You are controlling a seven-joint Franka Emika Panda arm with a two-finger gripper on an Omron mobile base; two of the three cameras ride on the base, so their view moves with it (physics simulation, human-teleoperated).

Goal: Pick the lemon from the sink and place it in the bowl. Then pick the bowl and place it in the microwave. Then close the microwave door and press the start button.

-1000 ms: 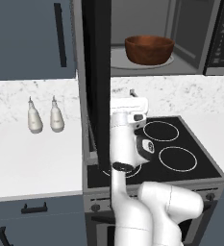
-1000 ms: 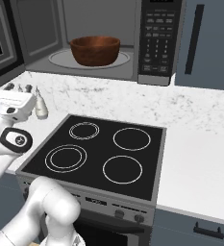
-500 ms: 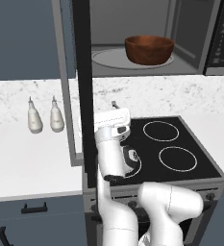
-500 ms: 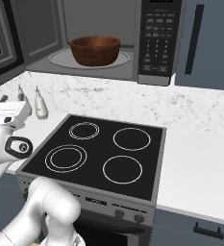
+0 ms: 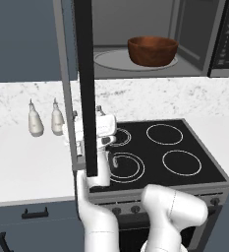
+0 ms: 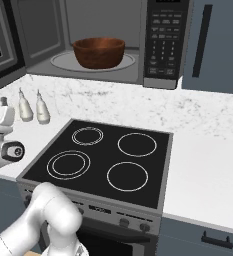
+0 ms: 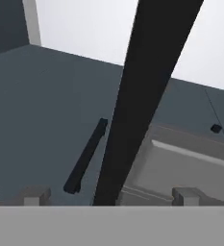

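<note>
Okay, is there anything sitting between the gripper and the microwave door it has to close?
Nothing visible does. The open gripper looks straight at the dark edge of the microwave door, with only bare space ahead of its fingertips. The bowl sits inside the microwave.

My two base cameras are looking forward and down from behind me, left and right, sharing the stove and microwave; my hand camera is sitting close against the door

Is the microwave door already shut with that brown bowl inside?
No, the microwave door stands swung open, edge-on in the left base view, and the bowl sits in plain sight on the turntable.
</note>
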